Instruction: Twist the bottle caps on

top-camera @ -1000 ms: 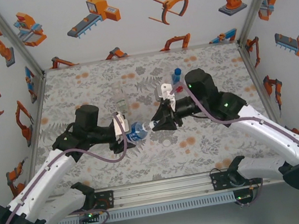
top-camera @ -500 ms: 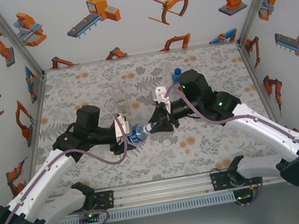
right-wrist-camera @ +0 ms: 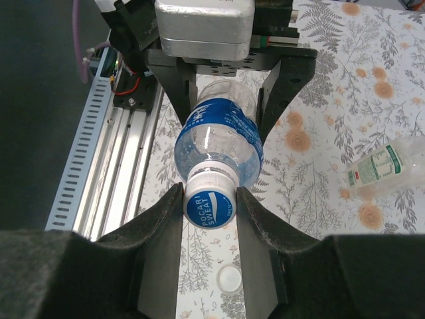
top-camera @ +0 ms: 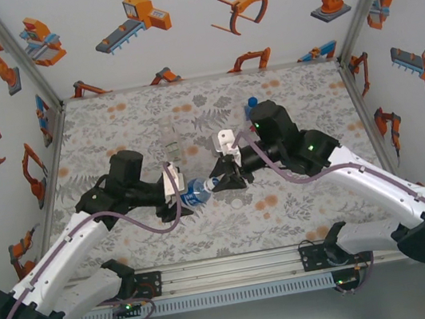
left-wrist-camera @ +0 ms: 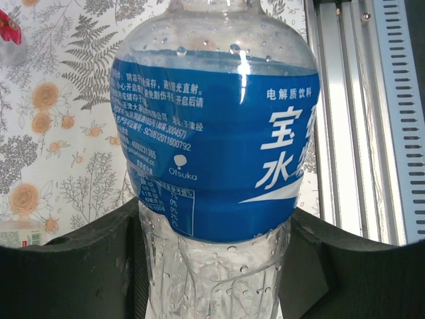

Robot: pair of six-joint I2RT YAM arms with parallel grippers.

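Blue plastic with a white edge is seen on the small round cap point(right-wrist-camera: 210, 207), and words are printed on its top. It is seated on the neck of the water bottle point(left-wrist-camera: 219, 146), which is wrapped in a blue label with white writing. Water drops can be seen inside the clear plastic. The bottle is held on its side near the middle of the table point(top-camera: 110, 127), with the cap end turned toward 3 o'clock in the top view.

The cap is pinched by the right gripper point(right-wrist-camera: 210, 199). Its two dark fingers are pressed against the cap's sides, one at 9 o'clock and one at 3 o'clock in the right wrist view. The bottle's body is gripped by the left gripper point(top-camera: 183, 197) at the 9 o'clock end. Its fingers are closed on the clear lower part of the bottle, one on each side.

At 6 o'clock from the pinched cap in the right wrist view, a white cap point(right-wrist-camera: 230, 278) is seen lying flat on the flowered table cover, apart from the fingers.

A tall narrow clear bottle point(top-camera: 171, 140) is laid on its side at about 11 o'clock from the held bottle, near the left gripper. A short bottle point(top-camera: 251, 106) with a blue top is found at about 1 o'clock, just behind the right arm.
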